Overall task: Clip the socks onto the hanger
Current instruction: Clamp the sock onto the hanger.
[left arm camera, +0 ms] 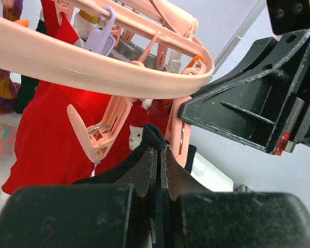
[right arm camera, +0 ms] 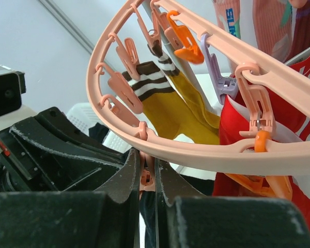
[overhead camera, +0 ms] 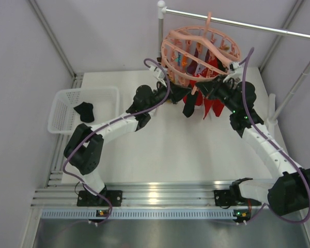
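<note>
The salmon-pink hanger [overhead camera: 201, 51] hangs from a metal rail, with red socks [overhead camera: 204, 106] clipped under it. Both grippers meet beneath its near rim. My left gripper [left arm camera: 159, 151] is shut on a black sock [left arm camera: 152, 135], holding its top edge up beside a pink clip [left arm camera: 176, 129] under the ring [left arm camera: 93, 67]. My right gripper [right arm camera: 147, 165] is shut on that pink clip [right arm camera: 147, 178], squeezing it just below the ring [right arm camera: 206, 150]. The black sock [right arm camera: 147, 217] shows dark below the clip. Another black sock [overhead camera: 85, 111] lies in the basket.
A white mesh basket [overhead camera: 67, 103] stands at the left. The metal rail [overhead camera: 237, 23] and its post [overhead camera: 161, 26] stand at the back. A yellow striped sock [right arm camera: 181, 103] and other coloured clips hang on the hanger.
</note>
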You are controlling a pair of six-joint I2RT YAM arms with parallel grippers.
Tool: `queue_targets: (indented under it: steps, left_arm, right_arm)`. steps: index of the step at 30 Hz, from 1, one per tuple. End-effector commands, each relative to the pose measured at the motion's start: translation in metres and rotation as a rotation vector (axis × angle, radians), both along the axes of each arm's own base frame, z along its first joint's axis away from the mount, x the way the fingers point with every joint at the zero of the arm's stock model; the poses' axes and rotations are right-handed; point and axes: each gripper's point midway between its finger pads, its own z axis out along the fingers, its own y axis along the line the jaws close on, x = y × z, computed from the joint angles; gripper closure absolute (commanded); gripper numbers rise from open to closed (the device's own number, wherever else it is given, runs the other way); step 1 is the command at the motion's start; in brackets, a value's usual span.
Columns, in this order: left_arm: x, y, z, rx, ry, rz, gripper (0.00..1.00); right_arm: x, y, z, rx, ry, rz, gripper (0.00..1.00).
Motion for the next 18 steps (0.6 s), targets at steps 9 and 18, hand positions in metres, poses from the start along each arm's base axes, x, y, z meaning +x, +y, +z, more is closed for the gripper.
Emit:
queue_targets:
  steps: [9, 18]
  left_arm:
    - [0.002, -0.007, 0.043, -0.124, -0.044, -0.009, 1.00]
    - [-0.001, -0.009, 0.044, -0.115, -0.055, -0.032, 1.00]
  right_arm:
    - [0.003, -0.004, 0.033, 0.034, -0.070, 0.007, 0.87]
    - [0.003, -0.005, 0.034, 0.025, -0.065, 0.010, 0.50]
